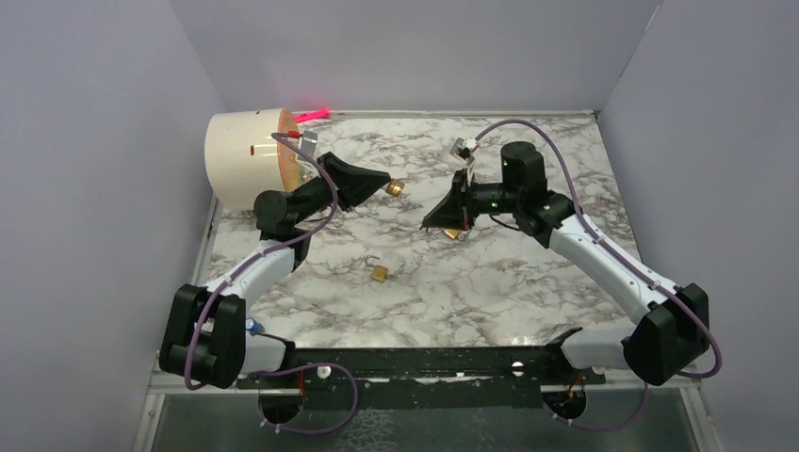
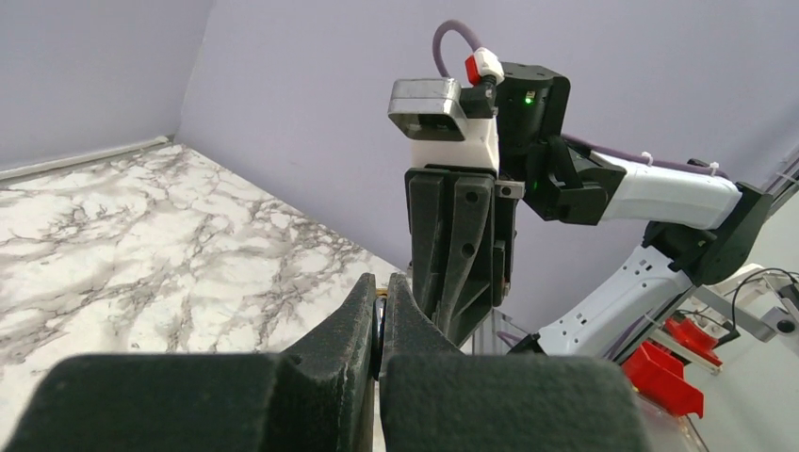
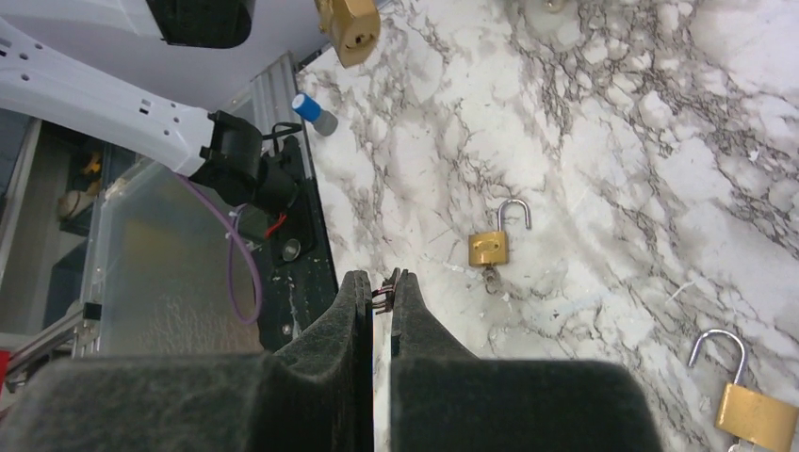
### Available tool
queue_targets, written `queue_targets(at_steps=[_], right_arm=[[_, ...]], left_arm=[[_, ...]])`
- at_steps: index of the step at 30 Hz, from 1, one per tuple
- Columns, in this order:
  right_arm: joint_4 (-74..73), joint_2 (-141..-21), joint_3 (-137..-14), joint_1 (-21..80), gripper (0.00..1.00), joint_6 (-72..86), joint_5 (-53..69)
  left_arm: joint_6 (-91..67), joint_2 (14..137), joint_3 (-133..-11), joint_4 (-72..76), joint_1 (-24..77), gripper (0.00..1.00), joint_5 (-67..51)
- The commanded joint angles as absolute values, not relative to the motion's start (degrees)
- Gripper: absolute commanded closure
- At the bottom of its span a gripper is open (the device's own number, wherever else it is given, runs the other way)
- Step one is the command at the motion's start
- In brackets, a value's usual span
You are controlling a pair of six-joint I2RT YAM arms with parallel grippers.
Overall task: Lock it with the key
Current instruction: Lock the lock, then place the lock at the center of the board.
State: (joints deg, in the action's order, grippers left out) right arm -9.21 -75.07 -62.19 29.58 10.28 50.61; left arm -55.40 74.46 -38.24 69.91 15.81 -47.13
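**Left gripper** (image 1: 390, 186), black, two-fingered: the jaws are pressed together on the first brass padlock (image 1: 397, 187), a small square-bodied lock held clear of the white-and-grey marble-patterned table top (image 1: 528, 282). In the right wrist view the same lock (image 3: 349, 28) shows its keyhole face. In the left wrist view only a sliver of brass appears between the fingers (image 2: 339, 320).

**Right gripper** (image 1: 438, 224), facing the left one across a short gap: the jaws are closed to a narrow slit, with a small dark piece (image 3: 382, 298) pinched at the tips (too small to say whether it is a key).

**Second brass padlock** (image 1: 379, 273): it lies flat on the table between the two arms, on the side nearer their bases, with its curved steel shackle sprung open. A small dark object touches the lower edge of its body in the right wrist view, but it cannot be made out.

**Third brass padlock** (image 1: 453, 233): its shackle is likewise open, and it lies on the table just beside the right gripper's tip in the top view.

**Large cream cylindrical drum** (image 1: 247, 160): it appears to lie on its side in the far left corner, close to the lilac wall (image 1: 94, 188) and behind the left arm. A bright pink strip (image 1: 314, 115) lies by its far edge.
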Motion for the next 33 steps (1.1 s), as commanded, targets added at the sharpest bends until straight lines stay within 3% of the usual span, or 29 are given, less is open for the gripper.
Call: queue_targets(at_steps=[1,7,17,33], right_arm=[[-9.76,-72.45,-60.09,29.80,0.99,9.58,45.98],[-11.32,-75.52,-59.94,29.79,0.99,9.96,37.05],[-7.29,-86.78,-63.25,29.82,0.99,13.14,28.79],[-1.07,-103.06,-68.49,29.88,0.99,17.06,28.56]], left_arm=[[-55.90,73.95,-39.98,71.10,15.40,1.00,-49.00],[-54.91,76.37,-37.60,67.17,15.38,1.00,-46.69],[-50.29,84.17,-30.48,59.43,17.17,1.00,-28.80],[-43.22,104.44,-43.42,52.83,22.32,1.00,-21.92]])
